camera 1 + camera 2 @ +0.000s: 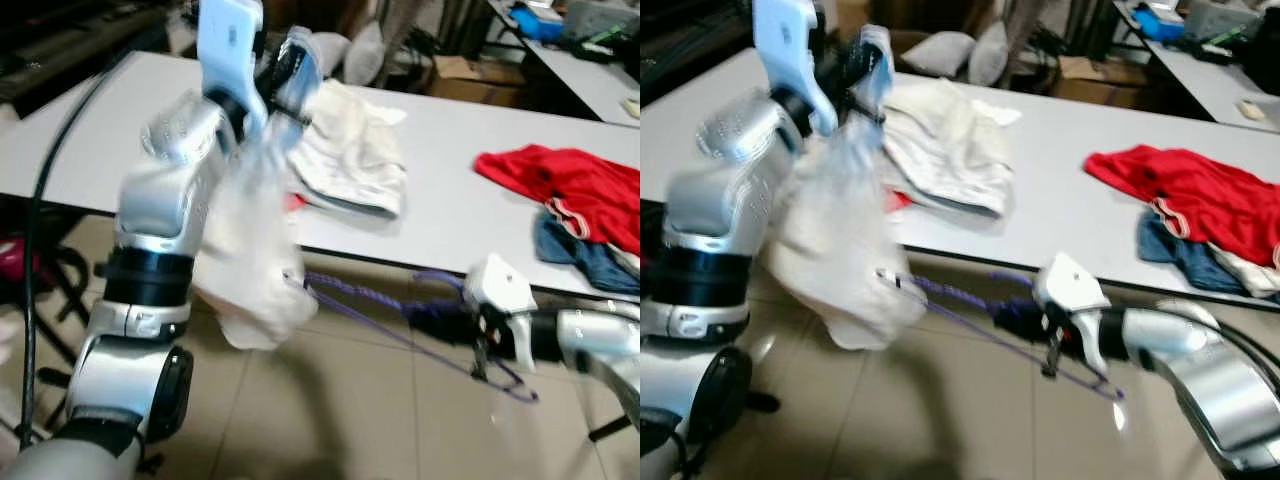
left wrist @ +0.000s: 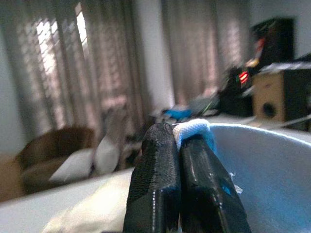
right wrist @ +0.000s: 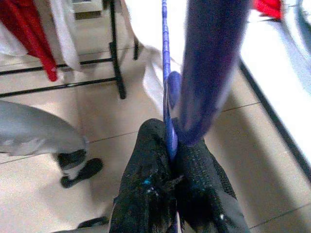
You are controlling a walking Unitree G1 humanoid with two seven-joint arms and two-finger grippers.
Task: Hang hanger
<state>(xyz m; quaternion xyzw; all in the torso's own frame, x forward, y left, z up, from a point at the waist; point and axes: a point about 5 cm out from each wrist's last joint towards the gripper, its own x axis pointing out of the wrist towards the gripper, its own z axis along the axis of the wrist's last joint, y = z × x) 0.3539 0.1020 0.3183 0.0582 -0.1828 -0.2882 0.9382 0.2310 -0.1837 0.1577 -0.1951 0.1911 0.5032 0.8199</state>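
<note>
Much of what I see is blurry, so some parts are hard to make out. My left gripper (image 2: pixel 180 145) is lifted high in front of the table (image 1: pixel 450 215), and its two black fingers are pressed tight together on a bit of light blue cloth at the top of a white garment (image 1: pixel 250 260). That garment hangs down soft and floppy beside my silver left arm. One end of the purple hanger (image 1: pixel 400 320) is in front of the white garment, so I can see that end. My right gripper (image 3: pixel 170 179) is low, out past the near edge of the table and over the tan floor tiles (image 1: pixel 330 420). Its rough black fingers are closed on the thin purple hanger, which looks like a skinny wire loop. On the smooth white table lie a crumpled white cloth (image 1: pixel 350 150), a red cloth (image 1: pixel 570 185) and a blue cloth (image 1: pixel 590 262); the red and blue ones are cut off at the side of my view. Between the two arms the floor is open. In the right wrist view I can see a black rack (image 3: pixel 114 43) with red and white clothes hanging on it.
</note>
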